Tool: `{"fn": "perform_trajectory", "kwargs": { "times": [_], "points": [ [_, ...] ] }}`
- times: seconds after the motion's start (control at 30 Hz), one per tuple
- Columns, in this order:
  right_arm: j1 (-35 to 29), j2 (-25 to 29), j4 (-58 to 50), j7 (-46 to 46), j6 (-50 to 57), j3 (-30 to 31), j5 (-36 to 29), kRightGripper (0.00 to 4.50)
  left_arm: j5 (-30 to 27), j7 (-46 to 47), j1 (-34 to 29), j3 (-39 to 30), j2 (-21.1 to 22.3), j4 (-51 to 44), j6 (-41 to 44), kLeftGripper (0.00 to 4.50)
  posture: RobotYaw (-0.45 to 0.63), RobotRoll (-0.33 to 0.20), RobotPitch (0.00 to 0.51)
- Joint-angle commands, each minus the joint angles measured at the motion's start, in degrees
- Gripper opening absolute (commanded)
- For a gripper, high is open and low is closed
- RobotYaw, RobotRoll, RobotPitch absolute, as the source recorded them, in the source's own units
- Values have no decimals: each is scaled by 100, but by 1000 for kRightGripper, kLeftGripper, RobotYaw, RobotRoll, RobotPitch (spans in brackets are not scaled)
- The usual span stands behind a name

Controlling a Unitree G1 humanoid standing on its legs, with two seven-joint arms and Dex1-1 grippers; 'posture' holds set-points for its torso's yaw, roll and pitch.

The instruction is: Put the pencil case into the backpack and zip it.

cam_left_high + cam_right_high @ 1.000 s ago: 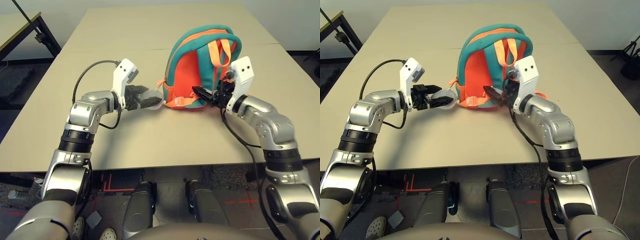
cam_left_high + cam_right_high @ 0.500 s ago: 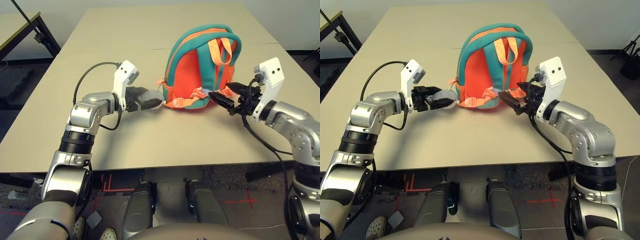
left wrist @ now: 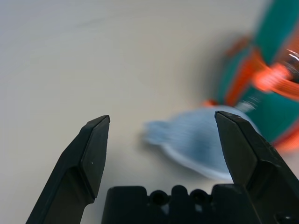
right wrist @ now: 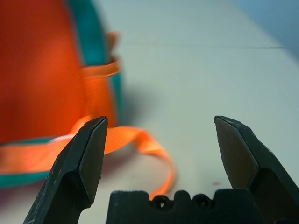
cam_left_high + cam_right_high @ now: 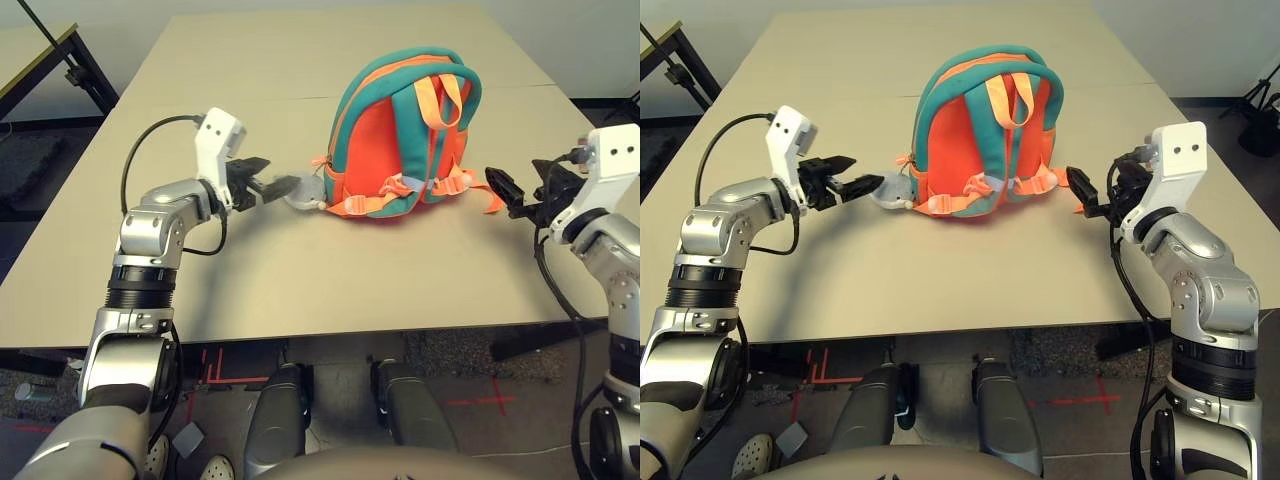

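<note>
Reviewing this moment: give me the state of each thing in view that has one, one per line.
backpack: standing upright on the table, straps facing me, no opening visible.
plush shark charm: on the table beside the backpack, not gripped.
left gripper: open, empty, near the charm.
right gripper: open, empty, near a loose strap.
Pencil case: not visible.

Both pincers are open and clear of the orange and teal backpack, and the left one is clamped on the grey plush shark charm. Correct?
Not quite. The left pincer is open too; the left wrist view shows the grey plush shark charm lying loose beyond its fingertips. The right pincer is open, clear of the orange and teal backpack.
</note>
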State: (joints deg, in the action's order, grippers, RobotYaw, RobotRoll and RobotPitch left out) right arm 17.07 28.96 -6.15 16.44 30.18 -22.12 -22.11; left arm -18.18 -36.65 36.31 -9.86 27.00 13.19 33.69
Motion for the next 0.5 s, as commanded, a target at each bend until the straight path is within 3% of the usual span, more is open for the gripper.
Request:
{"fn": "perform_trajectory", "kwargs": {
  "times": [0.03,0.5],
  "points": [
    [-13,-121,355,-189,-481,-172,163,4485,19,404,-345,-332,-107,63,-537,4500,-127,0,130],
    [149,-294,1896,-150,-2206,-167,375,4485,329,1862,-669,-1143,-73,1152,-2436,4500,-73,0,146]
  ]
}}
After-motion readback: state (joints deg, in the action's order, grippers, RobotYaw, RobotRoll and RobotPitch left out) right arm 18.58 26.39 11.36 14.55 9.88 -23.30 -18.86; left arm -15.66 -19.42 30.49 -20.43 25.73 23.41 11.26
